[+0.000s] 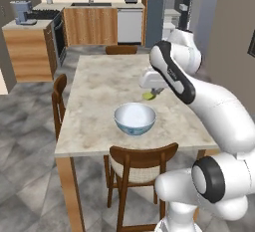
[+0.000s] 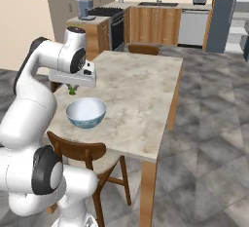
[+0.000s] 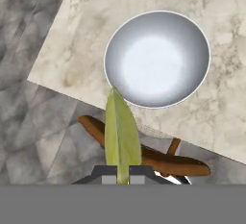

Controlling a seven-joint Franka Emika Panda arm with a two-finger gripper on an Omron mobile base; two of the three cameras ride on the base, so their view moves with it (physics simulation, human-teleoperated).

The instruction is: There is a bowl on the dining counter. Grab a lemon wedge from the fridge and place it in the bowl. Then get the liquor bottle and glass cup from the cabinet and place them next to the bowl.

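The claw (image 3: 123, 177), clenched on the lemon wedge (image 3: 122, 131), hangs near the bowl (image 3: 157, 58) and a chair (image 3: 153, 158).

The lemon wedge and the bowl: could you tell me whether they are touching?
Apart. In the left base view the lemon wedge, pinched in the gripper, hangs above the dining counter, with bare stone between it and the bowl.

bowl (image 1: 134, 119): pale blue-white outside, glossy, white-grey inside with a bright centre. lemon wedge (image 3: 121, 134): yellow-green, pale streak down the middle. dining counter (image 1: 94, 91): beige marbled stone top, light wooden legs. chair (image 1: 142, 159): dark brown wood, cream woven seat. floor (image 1: 25, 141): grey mottled tiles. fridge (image 2: 224, 11): dark slate-grey, black panel. base cupboards (image 1: 89, 26): warm striped wood. dishwasher (image 1: 129, 25): white.
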